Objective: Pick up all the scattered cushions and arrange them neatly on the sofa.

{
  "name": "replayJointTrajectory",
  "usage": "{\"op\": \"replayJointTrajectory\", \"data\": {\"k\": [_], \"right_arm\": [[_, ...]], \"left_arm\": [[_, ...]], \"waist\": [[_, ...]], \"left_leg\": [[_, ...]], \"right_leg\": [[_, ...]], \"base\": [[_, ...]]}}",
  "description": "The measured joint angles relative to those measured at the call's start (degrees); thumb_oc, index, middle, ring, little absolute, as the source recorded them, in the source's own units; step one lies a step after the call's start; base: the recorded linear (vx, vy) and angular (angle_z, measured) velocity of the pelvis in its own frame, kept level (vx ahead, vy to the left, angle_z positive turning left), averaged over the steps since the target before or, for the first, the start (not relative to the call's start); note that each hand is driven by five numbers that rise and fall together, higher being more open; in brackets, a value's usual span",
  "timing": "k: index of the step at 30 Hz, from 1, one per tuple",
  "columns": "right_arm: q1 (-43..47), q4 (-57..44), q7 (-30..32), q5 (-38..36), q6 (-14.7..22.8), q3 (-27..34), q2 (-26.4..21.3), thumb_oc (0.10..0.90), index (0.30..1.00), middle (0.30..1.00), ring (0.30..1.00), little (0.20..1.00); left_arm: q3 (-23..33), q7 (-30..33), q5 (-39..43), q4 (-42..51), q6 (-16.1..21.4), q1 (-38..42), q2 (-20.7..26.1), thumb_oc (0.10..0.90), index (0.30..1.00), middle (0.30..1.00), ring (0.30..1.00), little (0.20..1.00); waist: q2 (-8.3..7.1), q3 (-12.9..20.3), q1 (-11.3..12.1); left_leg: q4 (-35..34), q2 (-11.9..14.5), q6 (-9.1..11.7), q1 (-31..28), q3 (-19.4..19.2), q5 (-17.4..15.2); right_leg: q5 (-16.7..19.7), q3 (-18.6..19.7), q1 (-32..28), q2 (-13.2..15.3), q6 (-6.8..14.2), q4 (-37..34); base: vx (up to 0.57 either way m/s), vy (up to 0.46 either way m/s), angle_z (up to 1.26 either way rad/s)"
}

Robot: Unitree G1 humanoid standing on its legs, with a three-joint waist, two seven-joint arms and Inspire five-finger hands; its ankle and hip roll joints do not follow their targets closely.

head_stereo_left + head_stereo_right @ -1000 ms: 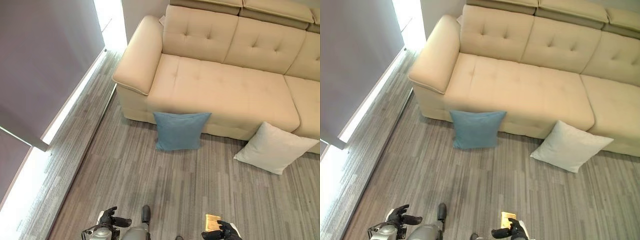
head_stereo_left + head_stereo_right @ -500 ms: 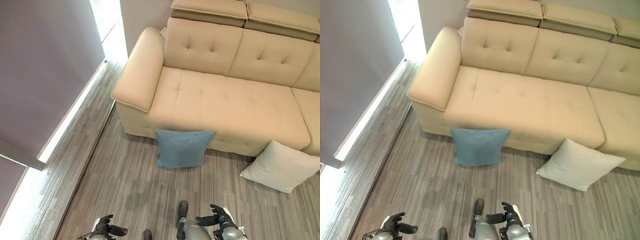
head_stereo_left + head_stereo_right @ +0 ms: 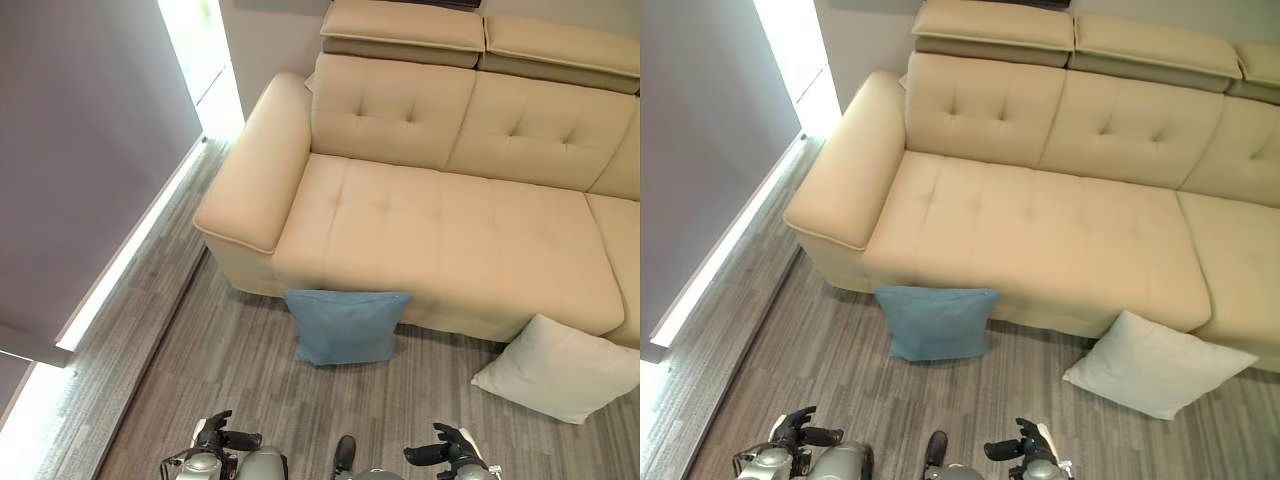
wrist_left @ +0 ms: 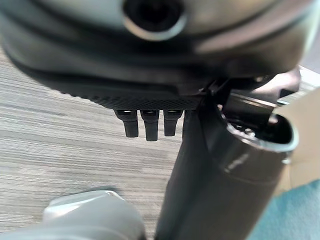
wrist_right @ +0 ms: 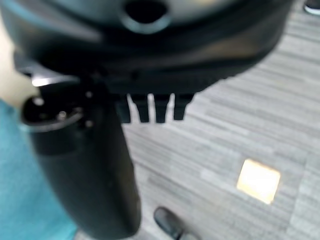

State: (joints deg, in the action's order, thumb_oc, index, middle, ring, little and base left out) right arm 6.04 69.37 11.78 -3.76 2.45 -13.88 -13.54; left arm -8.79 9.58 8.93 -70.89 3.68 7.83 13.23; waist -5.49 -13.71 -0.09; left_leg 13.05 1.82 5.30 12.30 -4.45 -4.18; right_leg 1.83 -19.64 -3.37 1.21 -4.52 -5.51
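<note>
A beige sofa point(image 3: 450, 210) stands on the grey striped floor point(image 3: 240, 380), and all places below are given relative to it. A blue cushion point(image 3: 345, 325) stands upright on the floor and leans against the front of the sofa, below the seat part that is next to the armrest point(image 3: 255, 165). A white cushion point(image 3: 558, 368) lies on the floor at the front of the sofa too, further along from the armrest; one corner of it is touching the sofa base. The two cushions are well apart from each other. The seat of the sofa has no cushion on it.

The left hand point(image 3: 220, 436) is in front of the sofa, near the blue cushion but apart from it. Its fingers point(image 4: 146, 125) are relaxed and it holds nothing. The right hand point(image 3: 448, 450) is also in front of the sofa, between the two cushions and away from both. Its fingers point(image 5: 150, 107) hang loose and straight, with nothing in the hand. A small yellow square point(image 5: 258, 181) lies on the floor near the right hand.
</note>
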Motion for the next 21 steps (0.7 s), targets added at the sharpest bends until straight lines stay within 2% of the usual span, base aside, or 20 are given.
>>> {"op": "replayJointTrajectory", "data": {"k": [3,5,6,7,10,12,14,15,16,17,18,20,21], "right_arm": [[-0.46,0.15,0.11,-0.09,-0.11,-0.22,-0.10,0.800,0.900,0.900,0.900,0.900],[-0.98,0.21,0.11,-0.08,-0.16,-0.16,-0.16,0.800,0.900,0.900,0.900,0.900],[-1.29,0.12,0.11,-0.03,-0.08,-0.24,-0.39,0.800,0.900,0.900,0.900,0.900],[-1.30,0.19,0.10,-0.02,-0.13,-0.34,-0.22,0.800,0.900,0.900,0.900,0.900],[-1.31,0.09,-0.07,0.24,0.22,-0.35,0.08,0.800,0.900,0.900,0.900,0.900],[-0.27,-0.15,-0.26,0.76,0.31,-0.40,0.71,0.800,0.900,0.900,0.900,0.900],[0.49,-0.72,-0.27,1.11,0.58,-0.93,1.07,0.800,0.900,0.900,0.900,0.900],[0.56,-1.10,-0.25,1.11,0.61,-0.94,1.10,0.800,0.900,0.900,0.900,0.900],[0.94,-1.63,-0.10,1.10,0.72,-0.90,1.08,0.800,0.900,0.900,0.900,0.900],[0.99,-2.05,-0.10,1.10,0.71,-0.91,1.08,0.800,0.900,0.900,0.900,0.900],[1.34,-2.88,-0.02,1.08,0.81,-0.91,1.05,0.800,0.900,0.900,0.900,0.900],[1.72,-4.28,0.17,1.07,0.87,-0.90,1.05,0.800,0.900,0.900,0.900,0.900],[1.41,-5.04,0.47,1.07,0.95,-0.88,1.16,0.800,0.900,0.900,0.900,0.900]], "left_arm": [[0.07,-0.07,0.05,0.13,0.04,0.11,-0.05,0.800,0.900,0.900,0.900,0.900],[0.13,-0.07,0.08,0.09,0.03,-0.08,-0.60,0.800,0.900,0.900,0.900,0.900],[0.01,-0.07,0.01,-0.17,-0.05,-1.18,-1.07,0.800,0.900,0.900,0.900,0.900],[0.06,-0.07,0.04,-0.72,-0.13,-1.30,-1.15,0.800,0.900,0.900,0.900,0.900],[-0.03,-0.10,-0.06,-0.16,-0.09,-1.28,-0.97,0.800,0.900,0.900,0.900,0.900],[0.03,0.08,-0.04,-0.09,-0.21,-1.38,-0.21,0.800,0.900,0.900,0.900,0.900],[0.00,0.11,-0.02,-0.47,-0.35,-1.30,0.87,0.800,0.900,0.900,0.900,0.900],[-0.17,0.19,-0.01,-0.40,-0.32,-1.23,1.18,0.800,0.900,0.900,0.900,0.900],[-0.24,0.28,-0.01,0.06,-0.25,-1.27,1.83,0.800,0.900,0.900,0.900,0.900],[-0.34,0.34,0.02,0.08,-0.25,-0.86,1.93,0.800,0.900,0.900,0.900,0.900],[-1.80,1.14,0.18,0.08,-0.24,-0.78,2.29,0.800,0.900,0.900,0.900,0.900],[-1.95,1.29,0.23,0.09,-0.23,-0.38,2.42,0.800,0.900,0.900,0.900,0.900],[-1.88,1.58,0.53,0.68,-0.16,-0.63,2.51,0.800,0.900,0.900,0.900,0.900]], "waist": [[0.75,-0.53,0.14],[1.62,-0.79,0.83],[3.36,-0.19,0.68],[3.23,-0.19,0.93],[2.76,0.25,0.97],[2.98,0.34,1.35],[3.43,0.04,1.29],[3.34,0.08,1.31],[3.23,0.04,1.41],[3.25,-0.08,1.43],[3.39,-0.65,1.41],[3.19,-1.32,1.38],[2.63,-1.59,1.39]], "left_leg": [[-7.08,-0.04,-0.19,0.93,-0.05,4.63],[-11.54,0.01,-1.67,-1.39,-0.63,6.87],[-13.78,0.08,-3.79,-4.00,-0.65,11.38],[-14.24,-0.19,-5.23,-5.34,-0.84,13.03],[-15.55,-3.06,-7.43,-7.16,-1.45,12.08],[-16.01,-3.20,-8.45,-7.92,-2.30,11.37],[-16.09,-2.98,-9.63,-9.07,-2.02,10.53],[-16.04,-3.13,-10.14,-9.30,-2.03,10.09],[-16.24,-3.69,-10.15,-9.36,-1.65,10.09],[-16.32,-3.74,-10.30,-9.38,-1.43,9.98],[-16.36,-3.75,-10.54,-9.29,-1.28,9.65],[-16.54,-3.79,-9.60,-9.08,-1.09,9.88],[-16.43,-4.05,-9.26,-8.90,-0.83,9.91]], "right_leg": [[-1.23,-0.30,-0.79,-1.02,1.18,0.19],[-1.81,0.82,-2.10,-1.51,2.02,0.24],[-2.66,1.89,-3.75,-2.38,3.33,0.30],[-3.23,2.70,-4.65,-1.83,4.05,0.44],[-6.28,2.98,-3.64,1.67,7.24,5.05],[-9.47,2.93,0.53,3.57,9.04,14.41],[-12.75,3.25,7.01,5.90,11.69,28.82],[-13.01,3.99,8.45,6.54,12.09,31.00],[-13.38,5.37,11.50,7.95,11.52,32.09],[-13.38,5.82,12.54,8.21,11.52,31.16],[-13.12,5.82,13.26,8.69,11.26,26.72],[-11.98,5.88,13.77,8.91,10.29,20.67],[-7.86,5.84,13.40,9.18,10.64,17.30]], "base": [[0.19,0.086,0.05],[0.15,0.097,-0.32],[0.21,0.169,-0.49],[0.15,0.132,-0.41],[0.10,0.149,-0.05],[0.04,0.112,-0.18],[0.06,0.066,0.02],[0.10,-0.008,0.23],[0.07,-0.025,0.17],[0.11,-0.090,0.17],[0.05,-0.064,0.03],[0.00,-0.056,0.07],[-0.04,-0.045,0.15]]}}
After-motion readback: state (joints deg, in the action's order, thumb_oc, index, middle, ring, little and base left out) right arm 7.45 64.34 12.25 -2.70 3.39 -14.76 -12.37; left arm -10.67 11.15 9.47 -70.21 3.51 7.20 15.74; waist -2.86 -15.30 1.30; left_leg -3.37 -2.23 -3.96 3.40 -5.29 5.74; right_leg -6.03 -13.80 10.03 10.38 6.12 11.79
